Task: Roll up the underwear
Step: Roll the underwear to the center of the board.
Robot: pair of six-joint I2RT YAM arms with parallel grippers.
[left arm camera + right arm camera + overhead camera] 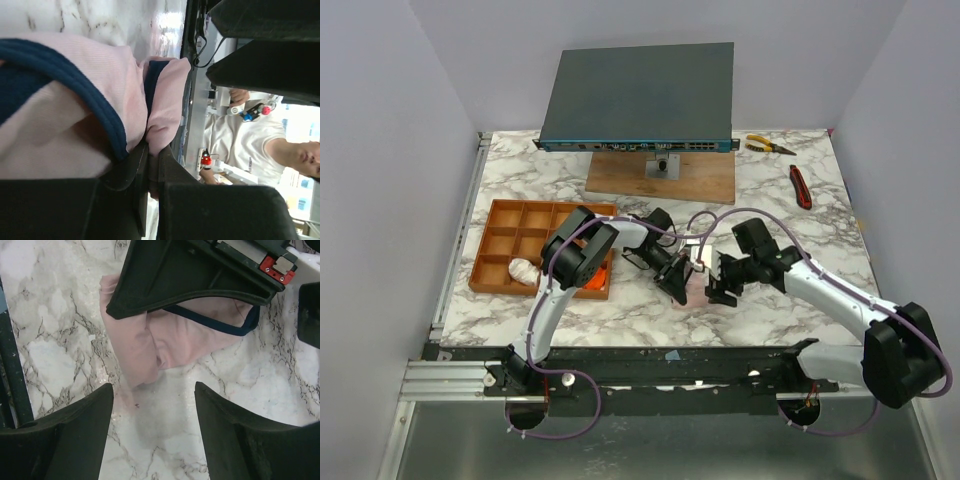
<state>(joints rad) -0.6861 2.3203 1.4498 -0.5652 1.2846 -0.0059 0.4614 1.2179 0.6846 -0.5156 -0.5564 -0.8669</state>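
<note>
Midway through the rolling job: the left fingers [125, 175] are pressed together on a fold of the pale pink underwear [75, 100], navy-edged. It lies bunched on the marble bench [55, 315] near the orange-brown tray [485, 250], between the two arms. The right fingers [65, 435] hover spread just beside it, gripping nothing. A cream bundle [523, 270] sits in a front compartment of the tray. An orange piece [600, 277], half hidden behind the left arm, appears to lie in the next; both are likely finished rolls. The pink pair looks only partly gathered, not yet a tight roll. No other garments are in view.
</note>
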